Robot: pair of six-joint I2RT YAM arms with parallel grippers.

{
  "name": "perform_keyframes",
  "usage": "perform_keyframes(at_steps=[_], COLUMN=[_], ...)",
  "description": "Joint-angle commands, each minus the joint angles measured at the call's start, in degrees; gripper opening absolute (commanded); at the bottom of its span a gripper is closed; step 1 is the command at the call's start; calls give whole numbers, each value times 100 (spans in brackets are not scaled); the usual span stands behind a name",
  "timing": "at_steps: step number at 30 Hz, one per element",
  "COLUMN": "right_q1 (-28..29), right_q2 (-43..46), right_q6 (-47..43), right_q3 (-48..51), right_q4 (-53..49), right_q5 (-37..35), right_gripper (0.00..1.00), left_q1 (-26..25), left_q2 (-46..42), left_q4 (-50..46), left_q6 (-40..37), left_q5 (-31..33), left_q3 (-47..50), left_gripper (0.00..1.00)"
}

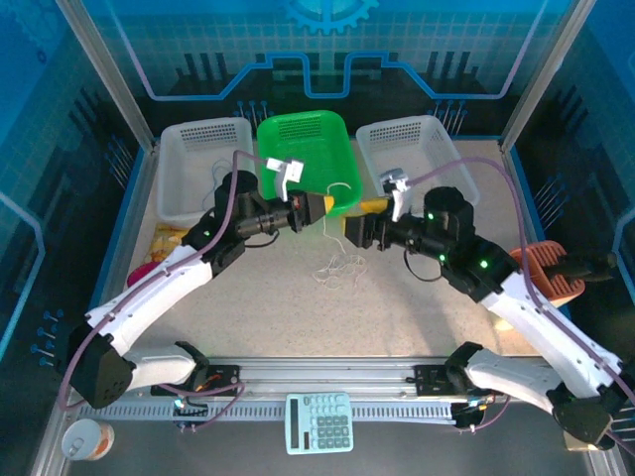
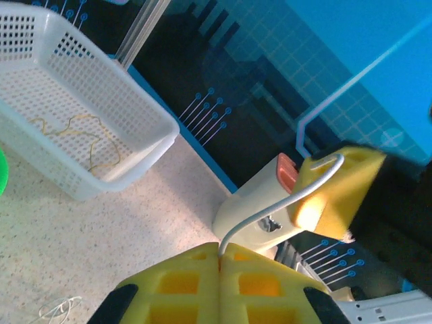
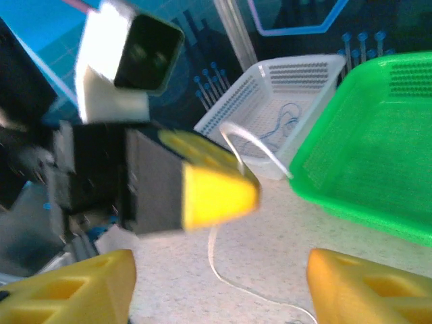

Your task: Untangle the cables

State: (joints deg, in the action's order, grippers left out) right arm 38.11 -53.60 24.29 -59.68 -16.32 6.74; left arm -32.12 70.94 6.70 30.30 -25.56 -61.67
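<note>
Editor: Cable work at mid-bench. What did the frame catch?

Photographer: The left tool (image 2: pixel 220 264) was clamped tight on one whitish cable (image 2: pixel 256 213). The strand rose from its closed tips and arced toward one o'clock, where its free end stood clear of the fingers of the right tool (image 3: pixel 221 270). That tool stood wide with nothing in it, one finger on either side of the hanging strand.

Editor: And the rest of the cables?

Photographer: The tangle (image 1: pixel 337 266) lay loose at the centre of the bench (image 1: pixel 258 297), at six o'clock from both tools. A blue cable (image 3: pixel 289 125) sat in the white basket at eleven o'clock (image 1: pixel 203 164). A yellowish cable (image 2: pixel 74 131) sat in the white basket at one o'clock (image 1: pixel 412 149). The green basket (image 1: pixel 298 134) stood between them at twelve.

Editor: How should the pull have been handled?

Photographer: Slowly, I judged, with the pinch kept firm. The strand looked floppy enough to drag the whole knot along, so the wide tool probably needed to drop onto the tangle and pin it. The left tool could then draw away toward nine o'clock. The loop near that yellow finger looked likely to snag and was best cleared first.
</note>
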Motion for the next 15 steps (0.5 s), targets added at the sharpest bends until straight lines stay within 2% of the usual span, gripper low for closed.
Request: perform_keyframes(at_steps=[1,7,15], right_q1=[69,115,180], right_q2=[307,190,-863], right_q6=[-149,-264,-256], right_q3=[622,1228,1099], right_q4=[2,605,1393], right_q5=[-682,-529,-1125], right_gripper=[80,82,83], left_q1=[-30,-40,-149], left_q2=[-62,-54,-62], left_q4=[-115,-78,142], left_q6=[190,525,882], left_q5=[-53,-164,-228], left_q3=[-442,-803,-1164], left_gripper=[0,0,0])
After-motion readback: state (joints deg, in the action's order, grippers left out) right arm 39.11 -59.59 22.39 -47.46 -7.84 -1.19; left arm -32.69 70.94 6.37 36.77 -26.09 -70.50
